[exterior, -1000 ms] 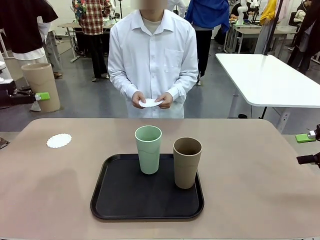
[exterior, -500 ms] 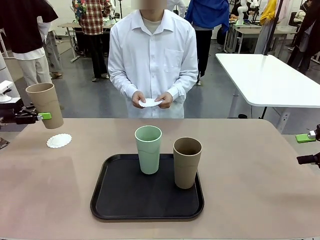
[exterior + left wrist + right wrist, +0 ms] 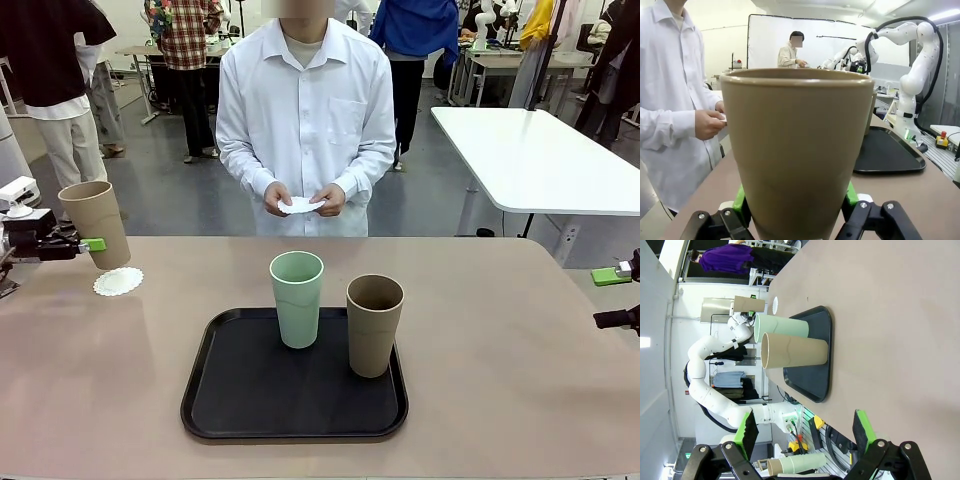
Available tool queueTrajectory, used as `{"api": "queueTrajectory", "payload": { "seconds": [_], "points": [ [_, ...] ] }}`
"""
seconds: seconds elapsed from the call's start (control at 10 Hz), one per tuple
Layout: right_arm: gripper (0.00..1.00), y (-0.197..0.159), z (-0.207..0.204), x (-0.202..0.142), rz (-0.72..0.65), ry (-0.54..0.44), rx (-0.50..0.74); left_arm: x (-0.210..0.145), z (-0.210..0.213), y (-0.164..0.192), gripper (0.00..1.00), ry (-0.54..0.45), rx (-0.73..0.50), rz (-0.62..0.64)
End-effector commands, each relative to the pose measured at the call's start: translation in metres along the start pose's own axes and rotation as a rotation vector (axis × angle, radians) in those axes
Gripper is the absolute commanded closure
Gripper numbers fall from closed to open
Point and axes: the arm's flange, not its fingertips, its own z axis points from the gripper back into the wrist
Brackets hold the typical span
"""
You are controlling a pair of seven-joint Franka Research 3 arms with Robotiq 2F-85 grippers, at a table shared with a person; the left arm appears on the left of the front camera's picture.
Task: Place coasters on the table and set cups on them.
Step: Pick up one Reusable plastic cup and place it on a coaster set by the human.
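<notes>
Bkgd: grey floor (image 3: 180,200); white-topped table (image 3: 540,160) at right; desks (image 3: 500,62) far back w/ people standing (image 3: 185,60).

Left gripper (image 3: 88,244) clamping tan cup (image 3: 95,222), coaster (image 3: 118,281) just below it, tray (image 3: 250,392) bearing mint cup (image 3: 297,300) and another tan cup (image 3: 374,328) well right, person (image 3: 305,110) holding coasters (image 3: 300,206) beyond.

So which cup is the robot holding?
The tan-brown cup off to the left, clamped in the left gripper. The other tan-brown cup and the mint green cup stand on the black tray.
</notes>
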Motion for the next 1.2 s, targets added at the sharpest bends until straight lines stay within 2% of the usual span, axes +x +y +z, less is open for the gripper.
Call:
{"api": "queueTrajectory", "payload": {
  "seconds": [0.0,1.1],
  "points": [
    [0.0,0.0,-0.001,0.001,0.003,-0.002,0.015,0.001,0.008,0.008,0.16,0.006,-0.012,0.024],
    [0.0,0.0,-0.001,0.001,0.003,-0.002,0.015,-0.044,0.01,0.02,0.16,0.031,-0.033,0.02]
  ]
}}
